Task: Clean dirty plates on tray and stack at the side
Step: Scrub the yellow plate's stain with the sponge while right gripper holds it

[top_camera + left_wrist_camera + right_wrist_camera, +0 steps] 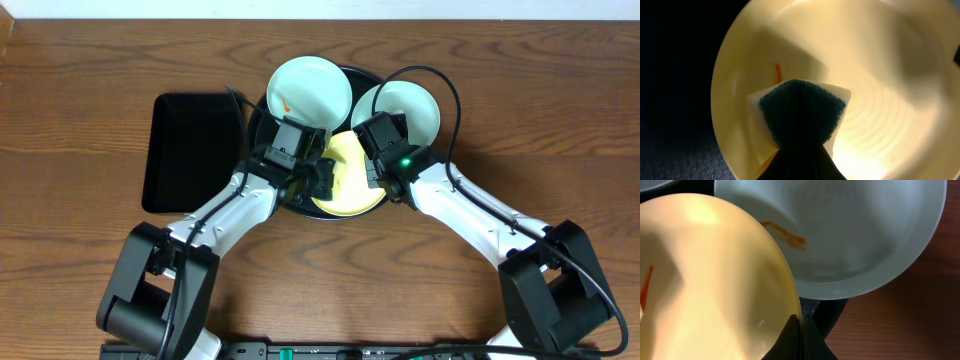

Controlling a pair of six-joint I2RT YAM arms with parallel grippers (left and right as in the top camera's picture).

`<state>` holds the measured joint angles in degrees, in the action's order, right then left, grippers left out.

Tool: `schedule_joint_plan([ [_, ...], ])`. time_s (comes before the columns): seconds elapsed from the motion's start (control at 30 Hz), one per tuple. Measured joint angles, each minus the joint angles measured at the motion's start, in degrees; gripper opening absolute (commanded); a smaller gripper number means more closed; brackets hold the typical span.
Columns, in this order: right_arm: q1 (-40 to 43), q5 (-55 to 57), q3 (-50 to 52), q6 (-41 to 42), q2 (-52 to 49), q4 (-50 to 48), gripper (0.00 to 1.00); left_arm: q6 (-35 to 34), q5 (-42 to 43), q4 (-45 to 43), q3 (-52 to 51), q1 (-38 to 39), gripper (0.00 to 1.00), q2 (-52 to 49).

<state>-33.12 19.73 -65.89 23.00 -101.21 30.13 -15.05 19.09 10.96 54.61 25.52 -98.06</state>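
Three plates sit on the round black tray (262,108): a turquoise plate (310,88) at back left with an orange smear, a turquoise plate (415,103) at back right, also in the right wrist view (865,235) with an orange smear, and a pale yellow plate (348,175) in front. My left gripper (802,150) is shut on a sponge (802,112) with a dark green pad, pressed inside the yellow plate (880,75) next to its orange smear. My right gripper (801,330) is shut on the yellow plate's rim (715,280).
A smaller rectangular black tray (192,150) lies left of the round tray on the brown wooden table (560,120). Both arms reach in from the front edge and meet over the yellow plate.
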Motion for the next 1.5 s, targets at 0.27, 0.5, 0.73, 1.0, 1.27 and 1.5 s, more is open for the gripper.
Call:
schedule_joint_plan([
  [0.27, 0.0, -0.1, 0.0, 0.0, 0.0, 0.0, 0.01, 0.0, 0.0, -5.0, -2.6, 0.0, 0.08, -0.1],
  [0.5, 0.0, -0.3, 0.0, 0.0, 0.0, 0.0, 0.01, 0.0, -1.8, -6.4, -2.6, 0.0, 0.08, -0.3],
  [0.73, 0.0, -0.4, 0.0, 0.0, 0.0, -0.1, 0.01, 0.0, -2.1, -9.0, -2.6, 0.0, 0.08, -3.0],
  [1.0, 0.0, -0.4, 0.0, 0.0, 0.0, -0.1, 0.01, 0.3, -2.8, -14.7, -2.7, -0.2, 0.08, -3.1],
  [1.27, 0.0, -0.5, 0.0, -0.1, 0.0, -0.1, 0.01, 0.3, -2.8, -14.9, -2.7, -0.2, 0.08, -3.8],
  [1.5, 0.0, -0.6, 0.0, -0.2, 0.0, -0.2, 0.01, 0.3, -2.8, -16.9, -2.7, -0.3, 0.08, -5.3],
])
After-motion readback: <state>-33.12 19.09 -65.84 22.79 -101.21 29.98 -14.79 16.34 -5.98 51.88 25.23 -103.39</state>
